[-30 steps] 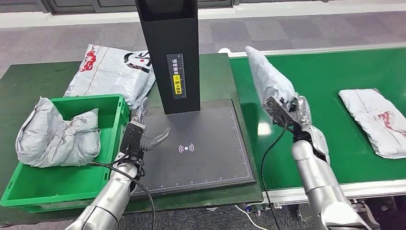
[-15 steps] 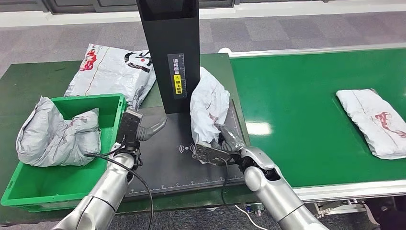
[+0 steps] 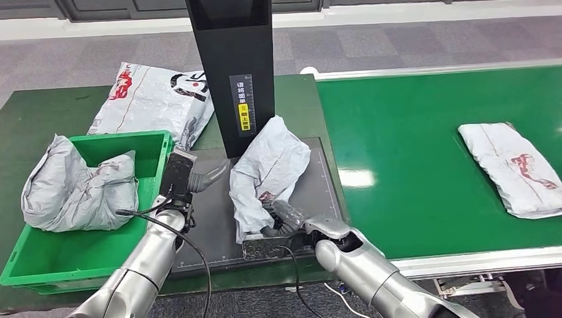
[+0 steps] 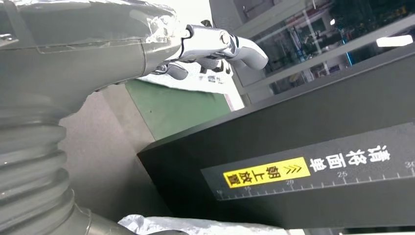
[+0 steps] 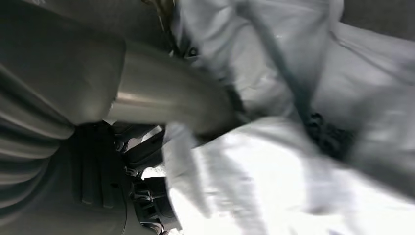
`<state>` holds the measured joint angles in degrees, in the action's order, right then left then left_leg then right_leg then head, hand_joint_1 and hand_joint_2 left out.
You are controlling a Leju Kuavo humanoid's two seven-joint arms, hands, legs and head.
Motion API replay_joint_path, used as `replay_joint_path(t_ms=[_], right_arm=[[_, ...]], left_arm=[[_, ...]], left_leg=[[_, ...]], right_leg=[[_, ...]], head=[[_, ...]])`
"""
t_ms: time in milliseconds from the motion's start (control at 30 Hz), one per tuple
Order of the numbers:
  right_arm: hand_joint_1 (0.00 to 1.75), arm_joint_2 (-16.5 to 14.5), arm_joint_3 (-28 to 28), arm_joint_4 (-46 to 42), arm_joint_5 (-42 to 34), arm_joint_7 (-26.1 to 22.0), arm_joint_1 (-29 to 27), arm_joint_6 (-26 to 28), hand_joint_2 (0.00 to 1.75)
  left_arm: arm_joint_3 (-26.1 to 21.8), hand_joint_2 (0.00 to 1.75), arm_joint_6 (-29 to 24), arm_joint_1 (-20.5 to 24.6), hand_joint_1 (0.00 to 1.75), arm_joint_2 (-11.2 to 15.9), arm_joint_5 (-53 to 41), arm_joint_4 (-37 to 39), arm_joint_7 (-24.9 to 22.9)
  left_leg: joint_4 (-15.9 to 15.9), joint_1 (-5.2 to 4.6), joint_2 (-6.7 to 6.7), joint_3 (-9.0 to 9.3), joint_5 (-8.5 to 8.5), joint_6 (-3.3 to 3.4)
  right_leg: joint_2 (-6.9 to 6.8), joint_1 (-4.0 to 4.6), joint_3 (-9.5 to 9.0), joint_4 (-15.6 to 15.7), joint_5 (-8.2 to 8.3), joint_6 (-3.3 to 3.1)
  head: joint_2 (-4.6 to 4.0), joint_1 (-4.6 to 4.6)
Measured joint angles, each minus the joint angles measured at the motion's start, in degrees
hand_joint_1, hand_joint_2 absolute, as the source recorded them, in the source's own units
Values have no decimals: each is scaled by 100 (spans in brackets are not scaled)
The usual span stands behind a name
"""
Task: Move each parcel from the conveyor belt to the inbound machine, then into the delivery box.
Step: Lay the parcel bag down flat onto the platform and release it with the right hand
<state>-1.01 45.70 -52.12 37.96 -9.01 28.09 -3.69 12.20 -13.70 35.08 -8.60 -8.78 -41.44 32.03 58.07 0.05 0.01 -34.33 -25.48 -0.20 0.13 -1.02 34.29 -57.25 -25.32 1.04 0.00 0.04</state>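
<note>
My right hand (image 3: 281, 222) grips a crumpled grey parcel (image 3: 268, 169) by its near end, over the black scan pad of the inbound machine (image 3: 212, 218). The parcel leans up toward the machine's black column (image 3: 232, 66). Up close in the right wrist view, the parcel's (image 5: 303, 122) folds press against my right hand (image 5: 161, 103). My left hand (image 3: 192, 177) hovers at the pad's left edge beside the green delivery box (image 3: 86, 255), fingers apart and holding nothing. Its fingers (image 4: 215, 41) show in the left wrist view before the column (image 4: 303, 166). Another grey parcel (image 3: 510, 165) lies on the green conveyor belt (image 3: 411, 152).
A grey parcel (image 3: 73, 185) sits inside the delivery box. A large white parcel with red and black print (image 3: 156, 99) lies on the dark green table behind the box. Grey carpet floor runs beyond the table.
My right hand has carried the grey parcel from above the belt leftward and down onto the scan pad. The left hand shifted slightly. The parcel on the belt drifted a little left.
</note>
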Motion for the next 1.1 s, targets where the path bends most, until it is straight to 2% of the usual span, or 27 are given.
replay_joint_path(t_ms=[167,267,433,567,800,933,1100], right_arm=[[0,2,26,-203,-95,247,-136,368,175],[0,31,-23,-463,-203,266,-319,849,175],[0,133,-624,-1371,-607,-209,-905,1874,175],[0,163,-1143,-1882,-892,-639,-1337,2280,175],[0,77,-1928,-2124,-1977,-1209,-1436,2476,175],[0,35,-2239,-2134,-2135,-1313,-1473,2496,175],[0,16,-2532,-2125,-2316,-1344,-1493,2506,175]], left_arm=[[0,175,-69,-13,0,-9,-137,-200,-115],[0,175,-96,-50,0,-10,-197,-330,-128],[-2,175,-260,-277,0,-10,-331,-598,-59],[-2,175,-416,-529,0,-6,-546,-786,41],[193,175,-510,-895,0,14,-1205,-961,-38],[344,175,-461,-969,0,37,-1478,-948,-158],[676,175,-151,-962,0,124,-2129,-751,-582]], left_leg=[[0,2,-1,-1,4,-5],[0,1,-2,-4,4,-5],[1,1,-9,-12,1,-3],[0,0,-10,-20,-5,-2],[1,0,-9,-19,-4,-3],[1,0,-9,-19,-4,-3],[0,0,-9,-21,-4,-4]], right_leg=[[-1,1,0,-1,2,-3],[-2,0,2,-1,4,-5],[-8,0,6,1,2,-6],[-8,0,12,2,-2,-5],[-8,0,13,3,-2,-4],[-8,0,13,3,-1,-5],[-8,0,14,2,-2,-5]], head=[[0,0],[0,-1],[0,-1],[0,-1],[0,-1],[0,-2],[0,-1]])
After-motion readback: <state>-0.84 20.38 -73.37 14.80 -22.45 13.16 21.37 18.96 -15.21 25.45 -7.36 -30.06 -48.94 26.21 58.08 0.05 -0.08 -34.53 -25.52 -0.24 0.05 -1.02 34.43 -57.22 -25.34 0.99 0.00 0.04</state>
